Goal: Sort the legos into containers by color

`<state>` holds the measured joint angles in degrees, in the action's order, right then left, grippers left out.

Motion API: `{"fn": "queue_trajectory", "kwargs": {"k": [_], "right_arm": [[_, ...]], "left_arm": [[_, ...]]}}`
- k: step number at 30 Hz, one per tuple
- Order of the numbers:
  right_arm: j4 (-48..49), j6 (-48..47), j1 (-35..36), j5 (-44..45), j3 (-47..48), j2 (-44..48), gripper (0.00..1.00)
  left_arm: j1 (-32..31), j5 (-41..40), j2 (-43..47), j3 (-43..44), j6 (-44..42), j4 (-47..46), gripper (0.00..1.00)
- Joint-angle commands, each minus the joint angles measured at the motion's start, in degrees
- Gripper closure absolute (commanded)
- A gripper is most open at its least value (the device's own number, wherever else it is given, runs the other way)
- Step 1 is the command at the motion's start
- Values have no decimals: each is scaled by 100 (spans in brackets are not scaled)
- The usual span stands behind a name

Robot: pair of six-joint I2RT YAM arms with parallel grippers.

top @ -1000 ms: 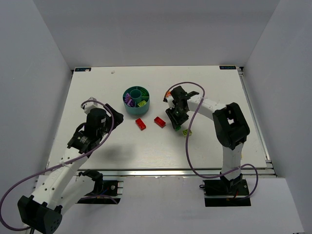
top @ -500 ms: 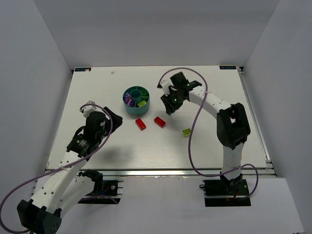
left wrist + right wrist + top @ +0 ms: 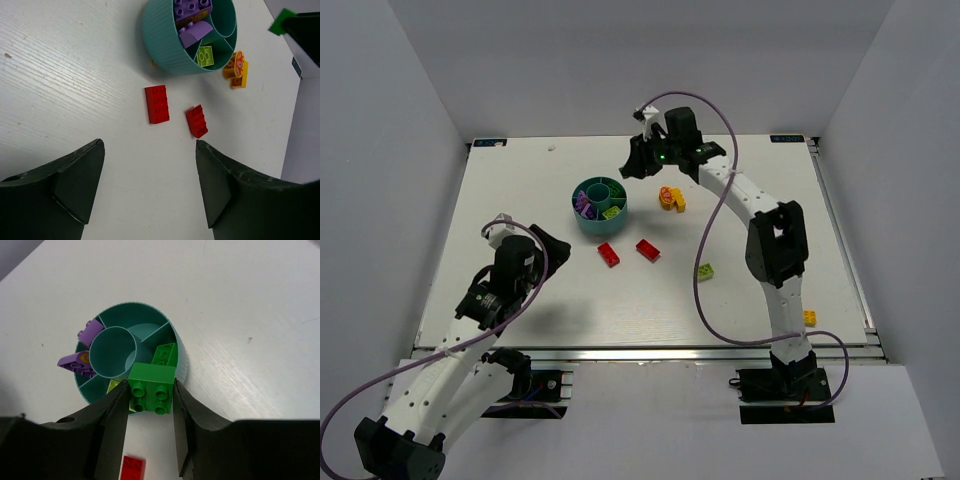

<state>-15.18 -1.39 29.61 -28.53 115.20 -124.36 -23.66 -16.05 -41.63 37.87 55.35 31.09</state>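
The green brick [image 3: 152, 382] is clamped between the fingers of the right gripper [image 3: 150, 392], up above the bowl [image 3: 184, 365]. In the right wrist view it overlaps the bowl's near rim, just where 2 compartments meet. One holds a second green brick [image 3: 165, 354] and the other a lime brick [image 3: 204, 56]. We cannot tell how high it hangs.

That is where we see the risk. Let go from here, the brick could strike the dividing wall or the rim. It could then tip into the lime compartment or bounce out onto the table [image 3: 520, 180]. A drop from height would make any bounce worse. We judge that it needs moving toward the second green brick and lowering before release.

The right wrist view alone shows the grip and the brick's line over the compartments. In the top view the gripper hides the brick. That view alone shows the loose pieces together: 2 red bricks [image 3: 608, 254] just near of the bowl, an orange-yellow piece [image 3: 671, 198] just right of it, and a lime piece [image 3: 704, 271] farther off to the near right. The left wrist view shows the purple bricks [image 3: 192, 20] inside the bowl. It also shows the left gripper [image 3: 150, 185] on the bowl's near-left side, fingers spread wide with nothing between them.
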Motion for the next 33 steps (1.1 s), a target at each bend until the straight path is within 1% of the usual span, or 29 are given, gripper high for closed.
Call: {"fn": "queue_trajectory", "kwargs": {"k": [1,4,8,20,24,25,27,31,33], "right_arm": [[814,1096,10,-442,196,-316,100],[1130,1518,10,-443,301,-545,100],[1289,1905,10,-425,477,-774,100],[1395,2099,116,-390,337,-1003,100],[1421,2090,124,-311,398,-1073,91],[1413,2090,124,-285,407,-1108,87],[1412,2081,124,-249,425,-1135,84],[1404,2055,124,-232,460,-1179,75],[1404,2046,116,-232,460,-1188,71]], "left_arm": [[28,6,93,-25,107,37,17],[28,23,102,-86,186,20,17],[28,32,85,-113,222,20,17],[28,120,-153,-104,178,-94,17],[28,146,-135,-122,195,-77,17],[28,138,-118,-122,204,-68,17],[28,138,-91,-139,221,-51,17],[28,120,-39,-139,248,2,17],[28,111,-30,-130,257,37,17]]}}
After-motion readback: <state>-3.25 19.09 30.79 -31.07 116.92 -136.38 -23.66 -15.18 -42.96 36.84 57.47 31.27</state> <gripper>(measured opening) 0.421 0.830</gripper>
